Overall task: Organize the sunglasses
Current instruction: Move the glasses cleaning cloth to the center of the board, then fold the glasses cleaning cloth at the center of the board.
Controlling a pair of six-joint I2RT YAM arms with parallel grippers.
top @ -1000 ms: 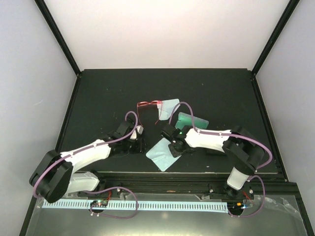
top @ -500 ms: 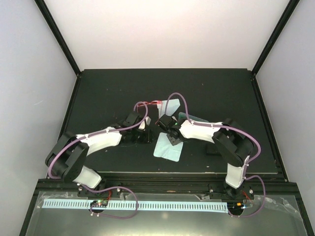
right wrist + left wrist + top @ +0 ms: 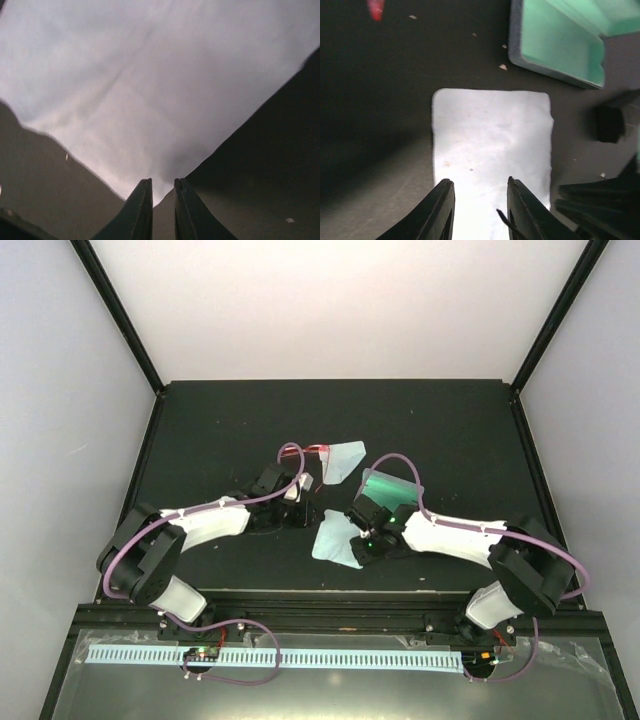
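Nearest the arm bases, the right gripper (image 3: 162, 183) hangs low over the near right edge of a pale blue cleaning cloth (image 3: 332, 538) that lies flat on the black table (image 3: 200, 440). Its two fingers stand a narrow slit apart. I cannot tell if the cloth's edge is caught between them.

Just left of that cloth and a little farther back, the left gripper (image 3: 479, 183) points across the middle of the table. Its jaws are partly apart, with only pale cloth showing through the gap. Which of the two cloths this is I cannot tell.

Farther back, beside the right arm, an oblong case (image 3: 392, 487) lies open, grey outside and mint green inside. To its left, beyond the left gripper, lies a second pale blue cloth (image 3: 345, 458).

The red wire-framed sunglasses (image 3: 316, 449) lie on the table at that cloth's left edge, touching it or partly under it. The black sunglasses cannot be made out against the dark table.
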